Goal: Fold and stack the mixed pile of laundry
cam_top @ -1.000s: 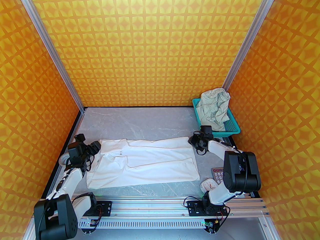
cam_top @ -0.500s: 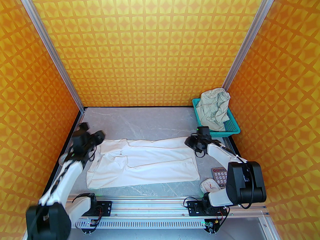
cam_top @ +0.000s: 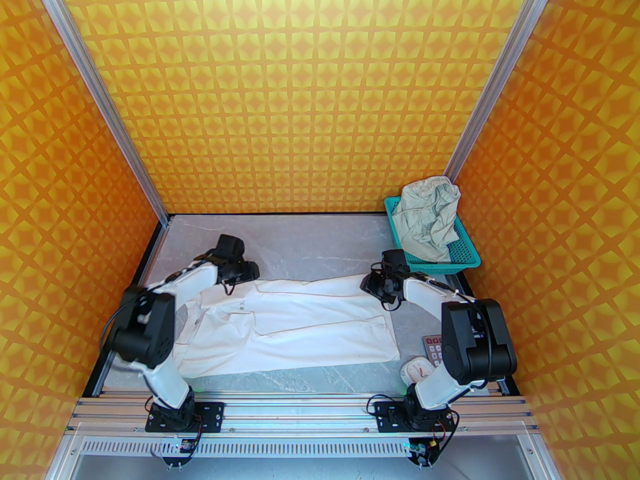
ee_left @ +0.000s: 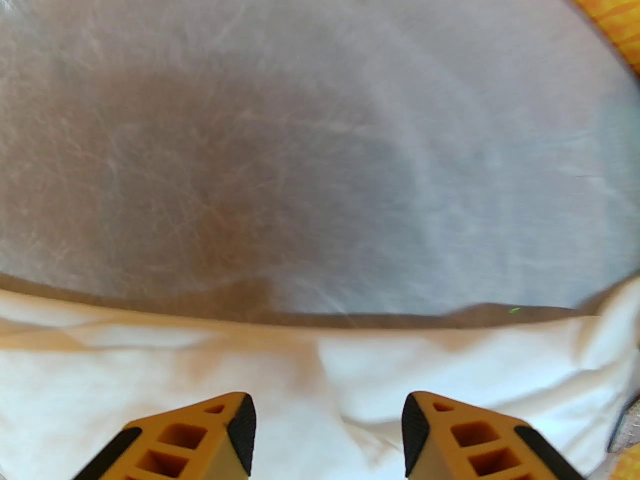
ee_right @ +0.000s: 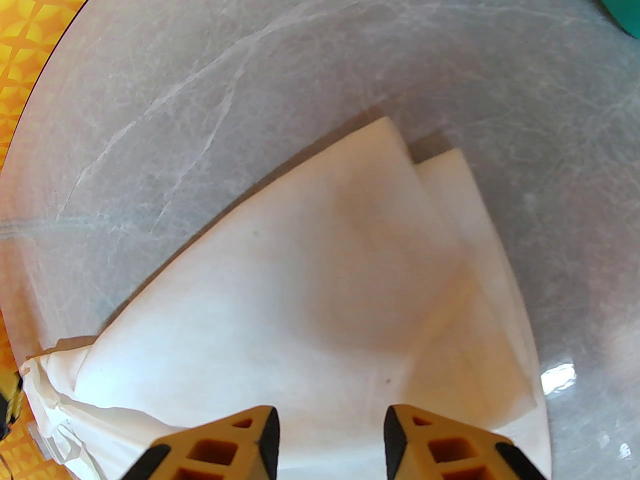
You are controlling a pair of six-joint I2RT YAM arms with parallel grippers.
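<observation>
Left gripper [cam_top: 248,271] and right gripper [cam_top: 371,286] hung open and empty over the white T-shirt [cam_top: 310,330].
From above, they flanked its far edge, the shirt flat on the table [cam_top: 310,240], the shorts [cam_top: 430,215] heaped in the teal basket [cam_top: 470,260] far right. Left wrist view: fingers [ee_left: 200,433] spread above cloth. Right wrist view: fingers [ee_right: 220,450] spread above the far-right corner.

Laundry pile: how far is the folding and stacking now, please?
Done: the white T-shirt lies flat on the table, apparently partly folded lengthwise. In hand: the left fingers and right fingers stand open over its far edge, one at each end, gripping nothing. To do: finishing that fold, then the shorts, crumpled in the teal basket, and stacking both.
</observation>
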